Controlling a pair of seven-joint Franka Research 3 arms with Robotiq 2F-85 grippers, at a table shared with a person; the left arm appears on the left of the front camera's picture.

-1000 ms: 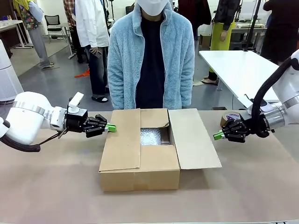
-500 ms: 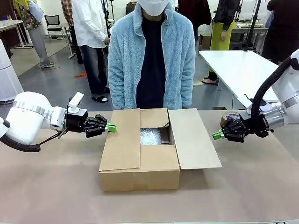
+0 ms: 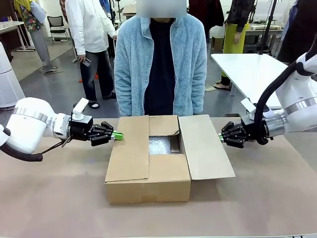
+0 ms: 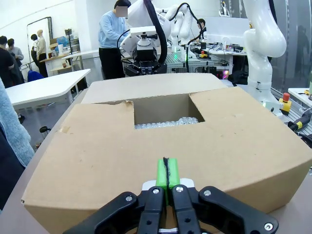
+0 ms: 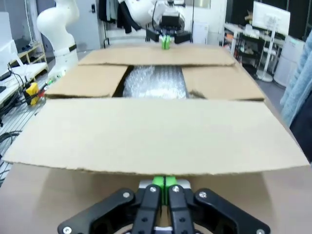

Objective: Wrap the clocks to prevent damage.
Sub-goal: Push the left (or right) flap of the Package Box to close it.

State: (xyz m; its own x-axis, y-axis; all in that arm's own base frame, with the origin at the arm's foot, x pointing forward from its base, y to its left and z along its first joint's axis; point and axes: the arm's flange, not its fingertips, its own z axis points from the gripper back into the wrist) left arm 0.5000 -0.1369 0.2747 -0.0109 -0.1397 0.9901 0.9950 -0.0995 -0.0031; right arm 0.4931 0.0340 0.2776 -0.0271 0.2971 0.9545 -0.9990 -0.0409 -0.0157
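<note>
A cardboard box [image 3: 148, 183] stands mid-table with its flaps partly folded. Bubble wrap [image 3: 159, 145] shows in the gap between them; the clocks are hidden. My left gripper [image 3: 118, 136] is shut, its green pads at the outer edge of the left flap [image 3: 130, 148]. In the left wrist view the shut fingertips [image 4: 167, 173] meet that flap, with the bubble wrap [image 4: 168, 122] beyond. My right gripper [image 3: 221, 137] is shut at the outer edge of the right flap [image 3: 205, 148]. In the right wrist view its tips [image 5: 165, 181] sit just under the flap's edge [image 5: 161, 141].
A person in a light blue fleece [image 3: 161, 64] stands at the far side, right behind the box. A white table [image 3: 252, 74] stands back right. Brown paper covers the tabletop [image 3: 59, 198], with free room in front of and beside the box.
My right gripper has moved left, up to the right flap's edge, and its arm now covers the tape roll seen behind it earlier. The left arm has stayed put.
</note>
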